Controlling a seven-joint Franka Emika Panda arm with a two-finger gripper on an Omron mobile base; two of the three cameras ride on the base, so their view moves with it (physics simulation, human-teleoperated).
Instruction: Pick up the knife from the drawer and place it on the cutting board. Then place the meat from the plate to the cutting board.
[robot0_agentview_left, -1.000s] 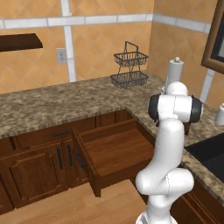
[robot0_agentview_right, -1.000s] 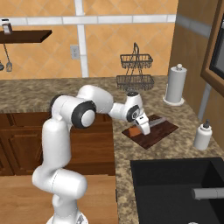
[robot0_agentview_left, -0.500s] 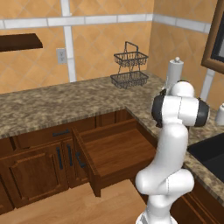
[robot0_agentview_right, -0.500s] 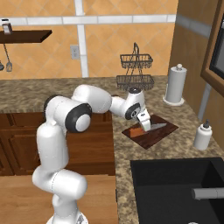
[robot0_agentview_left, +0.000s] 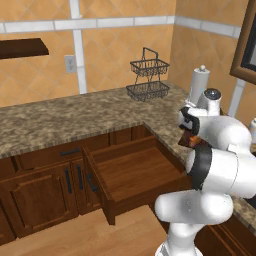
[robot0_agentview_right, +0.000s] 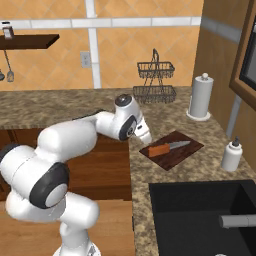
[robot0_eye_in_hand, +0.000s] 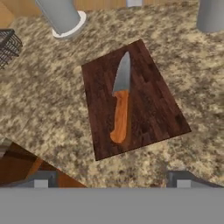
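Pincer (robot0_eye_in_hand: 109, 179) agape (over grainy counter)

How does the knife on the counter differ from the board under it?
The knife is narrow, with an orange handle and grey blade; the cutting board is a wide, dark brown rectangle. The knife is shorter than the cutting board and lies on top of it, while the cutting board rests directly on the speckled counter. Both lie flat.

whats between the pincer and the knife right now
Nothing: in the hand view the open pincer hangs apart from the knife, with bare cutting board and speckled counter between.
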